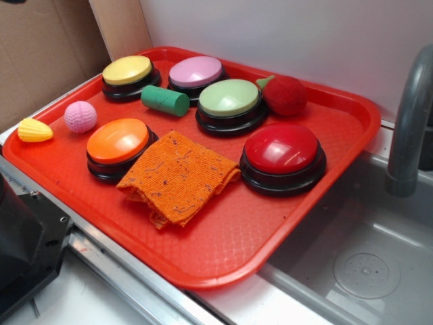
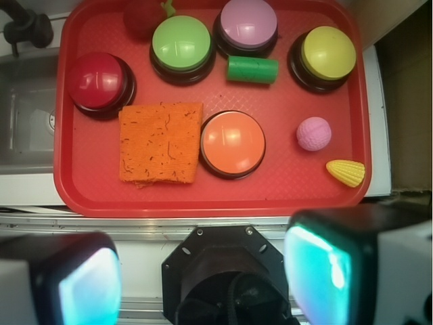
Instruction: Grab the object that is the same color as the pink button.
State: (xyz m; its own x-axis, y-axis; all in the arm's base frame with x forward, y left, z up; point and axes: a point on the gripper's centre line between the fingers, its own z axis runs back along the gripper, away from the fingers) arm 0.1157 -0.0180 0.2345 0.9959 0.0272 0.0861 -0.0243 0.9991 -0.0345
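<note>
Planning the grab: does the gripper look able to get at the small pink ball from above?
Probably yes: the pink ball sits uncovered on the tray, apart from the yellow corn toy and orange button.

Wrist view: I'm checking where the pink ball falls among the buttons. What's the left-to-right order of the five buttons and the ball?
Red button → green button → orange button → pink button → pink ball → yellow button.
</note>
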